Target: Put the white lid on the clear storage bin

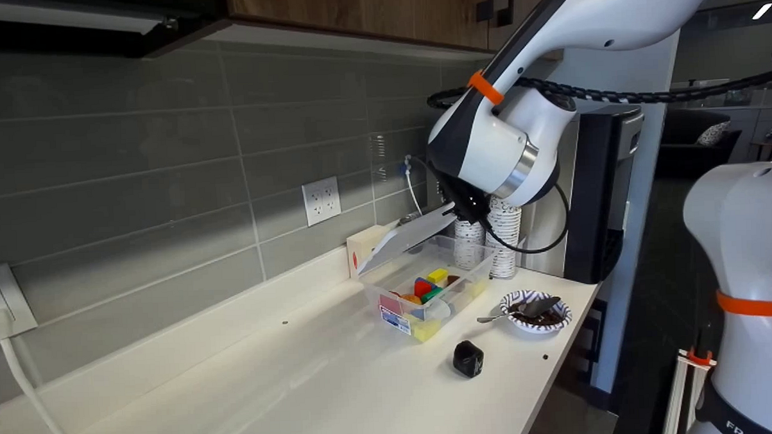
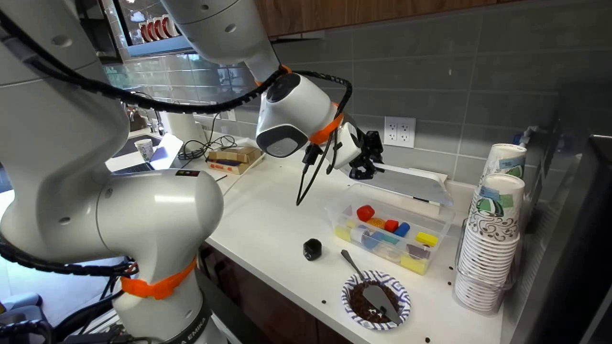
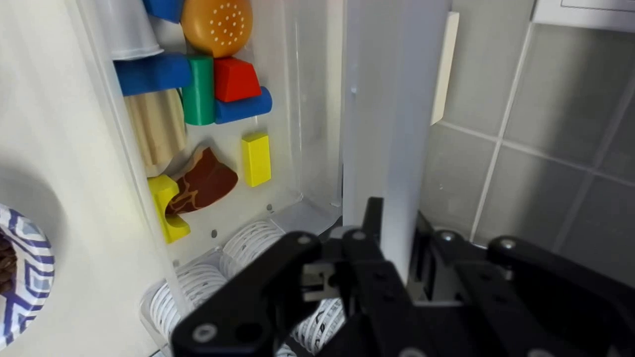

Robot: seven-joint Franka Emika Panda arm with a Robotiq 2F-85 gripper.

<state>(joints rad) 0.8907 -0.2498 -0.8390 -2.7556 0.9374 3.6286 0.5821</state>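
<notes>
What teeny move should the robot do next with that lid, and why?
I'd probably tip the white lid flatter, out over the clear storage bin. The pincer grips it, but it slants over the side by the tiled wall, so the coloured blocks inside show uncovered.

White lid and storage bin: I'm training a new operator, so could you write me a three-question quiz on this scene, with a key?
1. What does the gripper hold: (A) a paper cup, (B) the white lid, (C) a yellow block?
2. True or false: the white lid is tilted, not yet closing the clear storage bin.
3. Fill in: the spatula lies across the patterned ____.

Key: 1 B; 2 true; 3 bowl.
</notes>
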